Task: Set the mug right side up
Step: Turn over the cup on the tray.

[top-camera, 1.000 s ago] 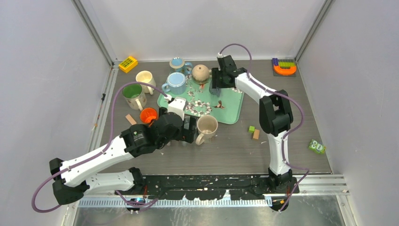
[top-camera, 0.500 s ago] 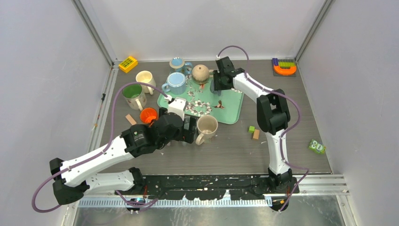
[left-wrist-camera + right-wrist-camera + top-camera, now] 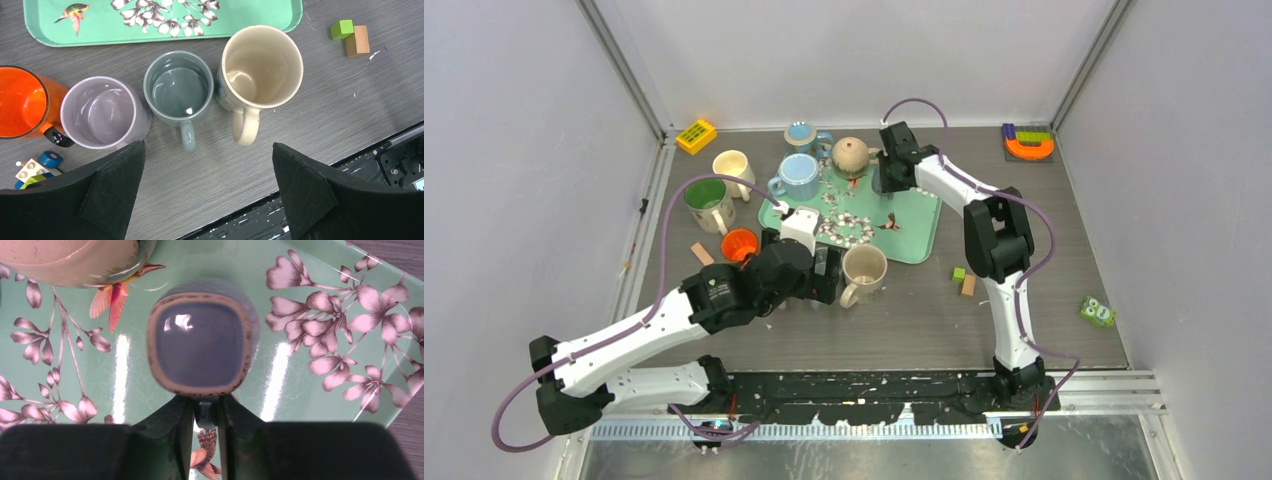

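Observation:
A blue-grey mug (image 3: 202,347) stands upside down on the green flowered tray (image 3: 320,385), its squared base facing the right wrist camera. My right gripper (image 3: 205,412) is shut on the mug's handle, which is pinched between the two fingers just below the base. In the top view the right gripper (image 3: 885,183) hangs over the tray's back part and hides most of the mug. My left gripper (image 3: 207,150) is wide open above a row of upright mugs, holding nothing.
Upright beige (image 3: 262,65), grey (image 3: 178,87), lilac (image 3: 102,112) and orange (image 3: 22,102) mugs line the tray's near edge. A beige domed piece (image 3: 851,154) sits beside the held mug. Several more mugs stand at the left back. Small blocks (image 3: 964,280) lie right of the tray.
My right gripper's fingers have closed in on the mug's handle, and the arm has shifted slightly toward the back left. The left arm has not moved.

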Tool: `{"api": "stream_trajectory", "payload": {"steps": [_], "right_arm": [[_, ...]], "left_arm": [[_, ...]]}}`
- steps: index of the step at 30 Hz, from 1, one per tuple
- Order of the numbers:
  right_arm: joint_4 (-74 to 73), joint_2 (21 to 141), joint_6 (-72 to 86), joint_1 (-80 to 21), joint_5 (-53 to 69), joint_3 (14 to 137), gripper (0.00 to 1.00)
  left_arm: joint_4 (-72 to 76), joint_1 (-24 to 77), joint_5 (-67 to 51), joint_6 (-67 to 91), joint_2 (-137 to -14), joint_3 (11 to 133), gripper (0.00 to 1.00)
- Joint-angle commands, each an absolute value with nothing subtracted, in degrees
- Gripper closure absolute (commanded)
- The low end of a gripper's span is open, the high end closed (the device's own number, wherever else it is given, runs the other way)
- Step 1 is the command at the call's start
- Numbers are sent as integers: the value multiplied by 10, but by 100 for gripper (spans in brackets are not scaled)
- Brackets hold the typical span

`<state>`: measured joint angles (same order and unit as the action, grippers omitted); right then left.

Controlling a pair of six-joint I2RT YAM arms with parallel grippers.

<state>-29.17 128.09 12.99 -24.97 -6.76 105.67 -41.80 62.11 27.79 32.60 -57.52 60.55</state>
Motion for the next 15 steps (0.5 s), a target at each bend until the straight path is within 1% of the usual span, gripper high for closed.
{"api": "stream_trajectory", "payload": {"steps": [1,4,5,9,15], "right_arm": [[-294,1279,117,-252,-89,1091,79],[-303,1276,118,-253,-94,1102,98],[-307,1274,118,-253,-94,1107,99],[-312,1253,122,-253,-93,1109,99],[-301,1186,140,-252,-77,1092,99]], "left_arm": [[-395,615,269,332,-573,606,0],[-386,598,242,343,-571,602,0],[-381,587,227,348,-569,600,0],[-358,538,148,369,-562,587,0],[-322,462,42,401,-556,580,0]]}}
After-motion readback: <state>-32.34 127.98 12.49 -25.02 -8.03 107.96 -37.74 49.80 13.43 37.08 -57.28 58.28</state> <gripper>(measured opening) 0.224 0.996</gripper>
